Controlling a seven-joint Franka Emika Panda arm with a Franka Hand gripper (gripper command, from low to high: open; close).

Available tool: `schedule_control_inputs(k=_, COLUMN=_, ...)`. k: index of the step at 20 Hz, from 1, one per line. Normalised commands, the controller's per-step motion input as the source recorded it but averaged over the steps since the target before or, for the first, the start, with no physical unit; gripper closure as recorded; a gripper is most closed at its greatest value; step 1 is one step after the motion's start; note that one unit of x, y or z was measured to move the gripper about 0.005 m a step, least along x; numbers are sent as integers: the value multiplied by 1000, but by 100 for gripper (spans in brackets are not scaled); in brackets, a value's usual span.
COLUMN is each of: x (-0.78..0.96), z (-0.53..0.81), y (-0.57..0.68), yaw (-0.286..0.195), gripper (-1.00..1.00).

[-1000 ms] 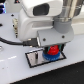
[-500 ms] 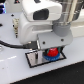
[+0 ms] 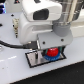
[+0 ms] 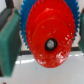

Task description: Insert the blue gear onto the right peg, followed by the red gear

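Wrist view first: the red gear (image 4: 49, 44) fills most of what I see, face-on, its dark centre hole just below the middle of the disc. Behind it, blue teeth stick out past the red rim at the edge, so the blue gear (image 4: 24, 22) lies beneath, wider, as it should if it went on first. I take that to mean the blue one is already seated and the red one is the step in hand.

In the exterior view the red gear (image 3: 51, 52) sits directly under my gripper (image 3: 50, 49), with a sliver of the blue gear (image 3: 48, 56) showing beneath it, both over the grey plate (image 3: 34, 60) with its black rim. They are toward the exterior view's right end of the plate, which fits the right peg; the peg itself I cannot see, hidden by the gears, and the other peg is the dark post on the left part of the plate.

My fingers (image 4: 10, 35) stand on either side of the red gear, the green pads clear of its rim, one clearly in view and the other only a strip at the frame edge. They look open, with the gear let go between them.

I have let go of the gear, and it sits on the peg over the blue one. I cannot judge whether the red gear is fully down on the peg.
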Motion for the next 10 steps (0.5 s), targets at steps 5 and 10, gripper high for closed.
schedule_control_inputs(k=5, x=6, z=421, y=53, yaw=0, gripper=-100)
schedule_control_inputs(k=10, x=-3, z=672, y=112, yaw=0, gripper=-100)
